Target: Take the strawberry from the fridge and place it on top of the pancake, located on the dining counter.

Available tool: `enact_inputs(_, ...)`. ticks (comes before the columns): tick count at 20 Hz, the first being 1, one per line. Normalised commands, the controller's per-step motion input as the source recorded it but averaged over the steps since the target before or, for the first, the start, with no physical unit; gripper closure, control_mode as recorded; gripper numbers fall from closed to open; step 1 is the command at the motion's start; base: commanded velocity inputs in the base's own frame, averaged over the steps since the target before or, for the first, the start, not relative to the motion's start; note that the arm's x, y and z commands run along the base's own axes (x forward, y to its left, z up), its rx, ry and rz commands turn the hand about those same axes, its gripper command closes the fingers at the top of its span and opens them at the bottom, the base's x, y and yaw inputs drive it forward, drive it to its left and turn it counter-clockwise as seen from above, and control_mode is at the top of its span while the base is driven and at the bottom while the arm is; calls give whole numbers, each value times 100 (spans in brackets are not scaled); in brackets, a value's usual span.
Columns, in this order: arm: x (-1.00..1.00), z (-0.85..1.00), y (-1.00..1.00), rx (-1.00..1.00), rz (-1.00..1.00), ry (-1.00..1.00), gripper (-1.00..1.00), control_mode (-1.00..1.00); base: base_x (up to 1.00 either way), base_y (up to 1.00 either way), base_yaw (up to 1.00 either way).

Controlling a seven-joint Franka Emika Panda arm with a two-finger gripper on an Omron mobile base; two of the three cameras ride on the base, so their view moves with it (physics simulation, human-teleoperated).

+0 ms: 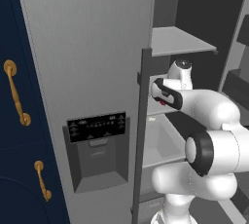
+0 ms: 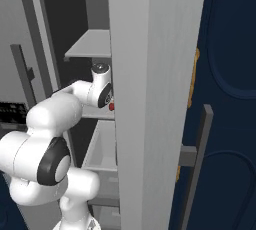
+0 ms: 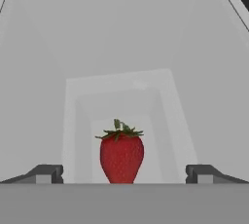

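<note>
The strawberry (image 3: 121, 155), red with a green leafy cap, stands upright on a pale grey shelf inside the fridge (image 1: 87, 47). My gripper (image 3: 124, 175) is open, with one dark fingertip (image 3: 46, 174) on each side of the fruit and a wide gap to either one. Nothing is held. In both base views my white arm (image 1: 214, 108) reaches past the fridge's open right door (image 2: 150, 74) into the middle shelf level, where the hand (image 2: 102, 94) is. The pancake and the dining counter are out of view.
The closed left door carries a black control panel (image 1: 97, 126) over a dispenser recess. A grey shelf (image 1: 180, 40) hangs above the hand. A drawer bin (image 1: 160, 142) sits below it. Navy cabinets with gold handles (image 1: 14, 99) flank the fridge. A bar handle (image 2: 197, 154) juts from the open door.
</note>
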Motion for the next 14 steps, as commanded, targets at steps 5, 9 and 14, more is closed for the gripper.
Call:
enact_inputs(5, 5, -6, 0, 0, 0, 6, -100, -100, 0, 0, 0)
enact_inputs(9, 19, -16, -1, 0, 0, 2, -100, -100, 0, 0, 0)
enact_inputs(14, 14, -31, 0, 0, 0, 5, -100, -100, 0, 0, 0)
